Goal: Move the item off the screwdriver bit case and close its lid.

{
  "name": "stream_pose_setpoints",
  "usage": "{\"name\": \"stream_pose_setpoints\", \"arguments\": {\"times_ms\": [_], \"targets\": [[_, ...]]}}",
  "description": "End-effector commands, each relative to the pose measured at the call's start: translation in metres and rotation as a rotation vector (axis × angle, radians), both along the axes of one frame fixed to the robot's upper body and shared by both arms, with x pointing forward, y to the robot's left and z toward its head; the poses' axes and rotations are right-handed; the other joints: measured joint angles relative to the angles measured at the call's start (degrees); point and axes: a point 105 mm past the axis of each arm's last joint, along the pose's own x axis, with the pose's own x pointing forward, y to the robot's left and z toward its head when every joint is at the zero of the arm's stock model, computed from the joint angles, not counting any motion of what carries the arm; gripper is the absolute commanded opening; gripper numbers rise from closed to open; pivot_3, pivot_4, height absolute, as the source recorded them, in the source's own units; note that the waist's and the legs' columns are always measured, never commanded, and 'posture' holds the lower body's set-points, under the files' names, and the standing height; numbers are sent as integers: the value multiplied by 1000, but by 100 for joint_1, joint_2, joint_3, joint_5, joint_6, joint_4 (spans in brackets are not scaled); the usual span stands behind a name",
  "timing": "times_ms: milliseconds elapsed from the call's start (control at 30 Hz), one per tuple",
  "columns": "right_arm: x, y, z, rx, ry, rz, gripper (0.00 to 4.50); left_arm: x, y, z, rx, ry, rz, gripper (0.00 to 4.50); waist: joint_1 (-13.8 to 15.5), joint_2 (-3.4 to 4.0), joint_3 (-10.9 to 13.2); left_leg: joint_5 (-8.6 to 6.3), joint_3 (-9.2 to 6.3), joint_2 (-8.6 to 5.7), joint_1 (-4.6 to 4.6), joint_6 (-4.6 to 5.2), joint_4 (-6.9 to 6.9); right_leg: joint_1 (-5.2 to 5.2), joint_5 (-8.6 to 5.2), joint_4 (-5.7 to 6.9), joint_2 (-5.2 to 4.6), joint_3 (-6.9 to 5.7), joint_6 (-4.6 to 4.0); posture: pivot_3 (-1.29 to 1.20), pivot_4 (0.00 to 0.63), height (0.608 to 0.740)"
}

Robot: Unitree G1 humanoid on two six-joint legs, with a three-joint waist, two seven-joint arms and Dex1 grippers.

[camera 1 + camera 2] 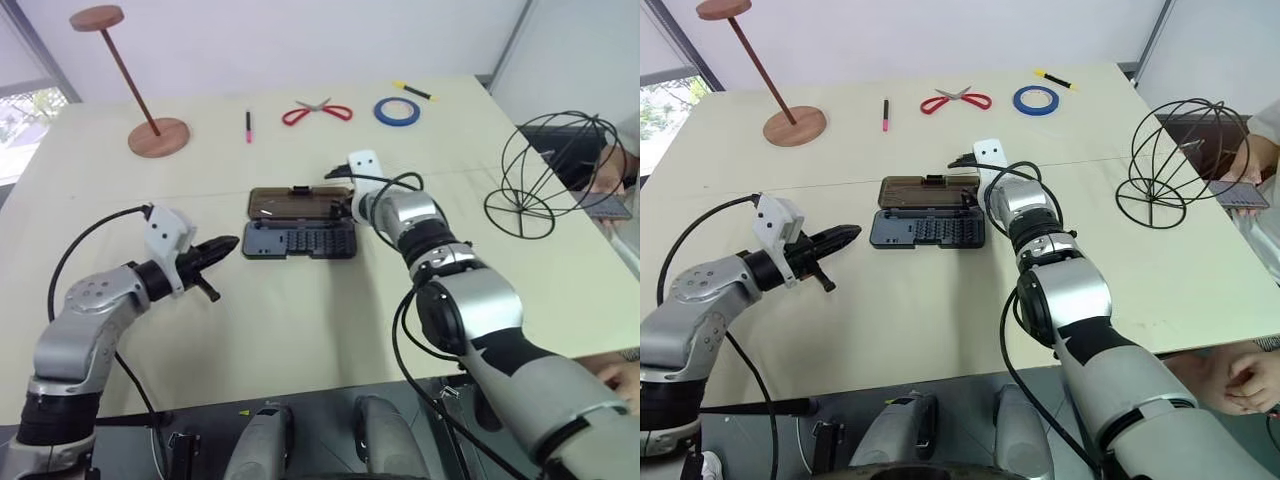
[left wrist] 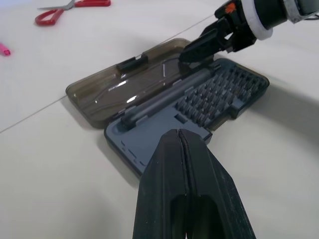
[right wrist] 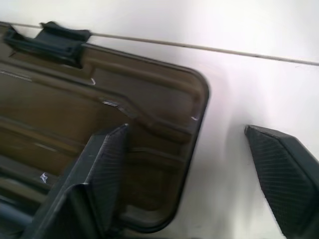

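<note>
At mid-table the case (image 1: 300, 240) lies open, its lid (image 1: 294, 203) flat on the far side. The cage (image 1: 555, 170) stands well apart at the right edge, already off. The right gripper (image 3: 192, 164), fingers spread, straddles the lid's right corner; the left gripper (image 1: 218, 248) hovers pinched shut, empty. The lid looks light, stiff and slick: best hooked under its far edge by the latch (image 3: 50, 39).

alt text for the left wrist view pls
An open bit case lies on a pale table, its brown lid folded flat behind it. The right gripper reaches over the lid's edge, and the left gripper, fingers shut, points at the case.
</note>
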Motion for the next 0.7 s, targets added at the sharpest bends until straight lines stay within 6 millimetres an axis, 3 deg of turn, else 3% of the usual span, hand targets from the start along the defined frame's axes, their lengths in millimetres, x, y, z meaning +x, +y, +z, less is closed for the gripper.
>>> {"name": "stream_pose_setpoints", "arguments": {"times_ms": [33,167,500,700], "targets": [[-1,5,4,10,-12,9,2039,1,-2,9,8,-43,-10,0,-2,0,0,0,0,0,0,0,0,0,0,0,0,0,0,0,150,740],[-4,6,-1,16,12,9,25,1,-2,9,12,-44,-9,0,-16,0,-1,0,1,0,1,0,1,0,0,1,0,0,0,0,150,740],[-17,2,-13,-7,82,17,25,1,0,8,15,-42,-2,0,3,-2,-4,0,-1,2,3,0,0,2,0,1,5,0,-1,0,150,740],[-44,-21,-2,-16,158,-58,25,2,-1,7,18,-35,-7,0,42,-2,-4,0,-4,3,1,1,1,2,0,0,3,-1,-1,0,150,740]]}}
